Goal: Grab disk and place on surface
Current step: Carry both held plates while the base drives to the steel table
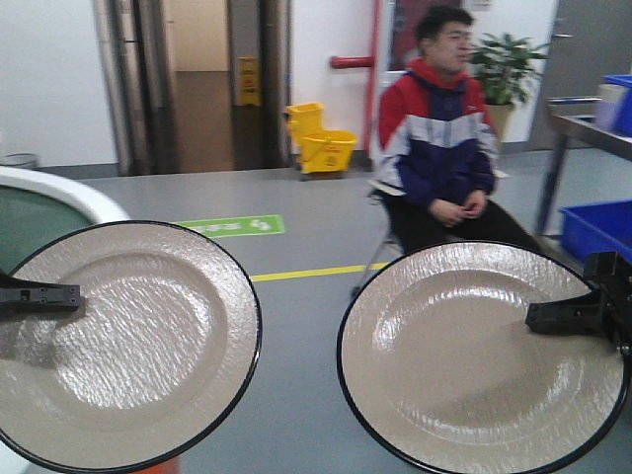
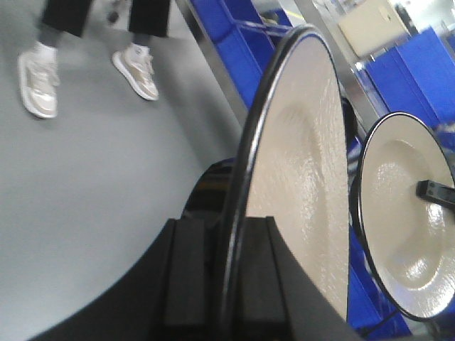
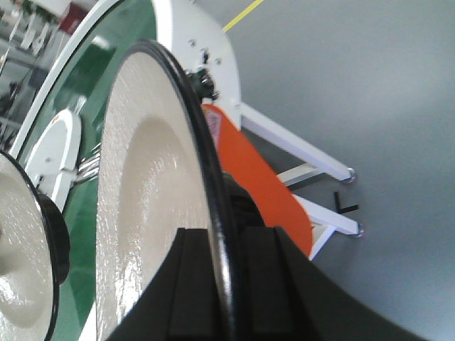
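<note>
Two beige disks with black rims are held up off the ground, faces toward the front camera. My left gripper [image 1: 69, 296] is shut on the rim of the left disk [image 1: 123, 341]. My right gripper [image 1: 538, 316] is shut on the rim of the right disk [image 1: 479, 360]. The left wrist view has its disk [image 2: 302, 177] edge-on in the left gripper [image 2: 226, 224], with the other disk [image 2: 402, 227] beyond. In the right wrist view the right gripper [image 3: 226, 234] clamps its disk [image 3: 146, 206]. The shiny grey tabletop with tape lines is out of view.
The dark green conveyor belt [image 1: 25, 222] with its white rim curves at far left, on white legs [image 3: 298, 145] with an orange panel [image 3: 259, 185]. A seated person [image 1: 439, 138] faces me. Blue bins [image 1: 597, 227] and a metal bench [image 1: 592, 128] stand right; a yellow mop bucket [image 1: 321, 148] behind.
</note>
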